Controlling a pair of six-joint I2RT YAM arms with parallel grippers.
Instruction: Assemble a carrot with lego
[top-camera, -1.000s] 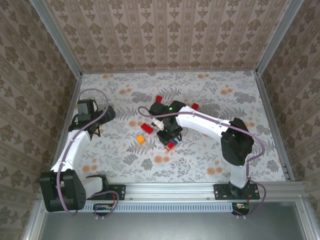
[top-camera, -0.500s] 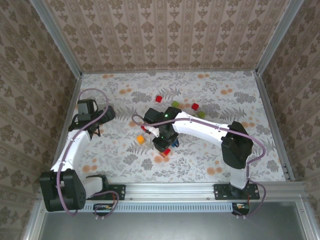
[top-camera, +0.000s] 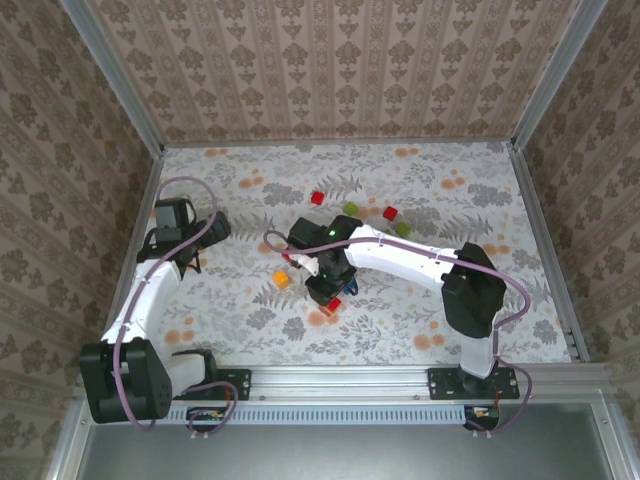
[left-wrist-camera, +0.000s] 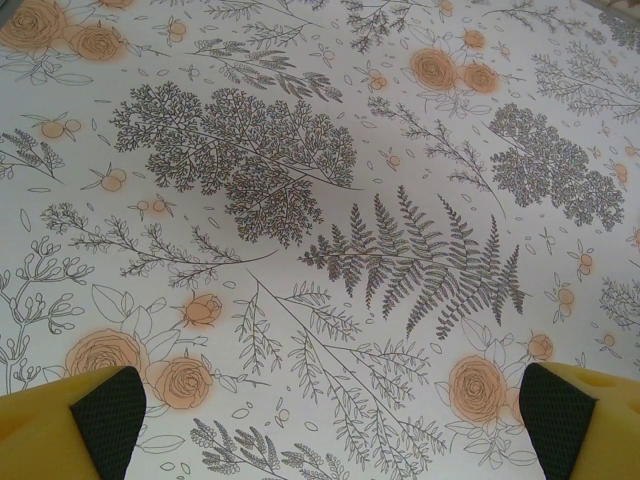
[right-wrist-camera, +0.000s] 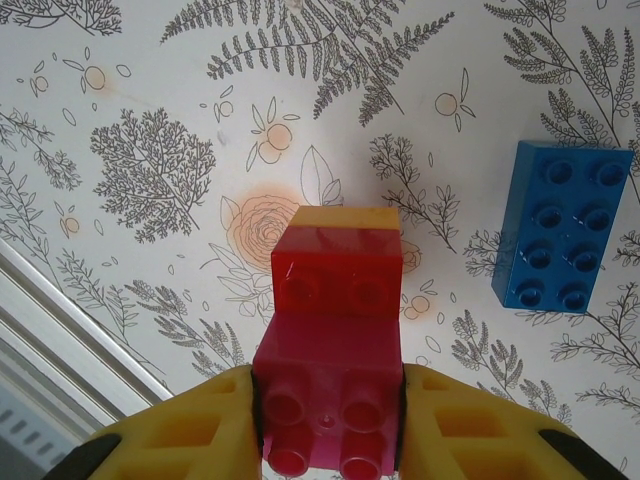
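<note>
Gripping a magenta brick with a red brick and an orange-yellow piece stacked beneath it, your right gripper sits near the middle of the table, a blue oblong brick lying just right of the stack. Your left gripper hangs at the left, jaws wide apart over bare table. Farther back lie 2 loose red bricks and 2 green bricks.
</note>
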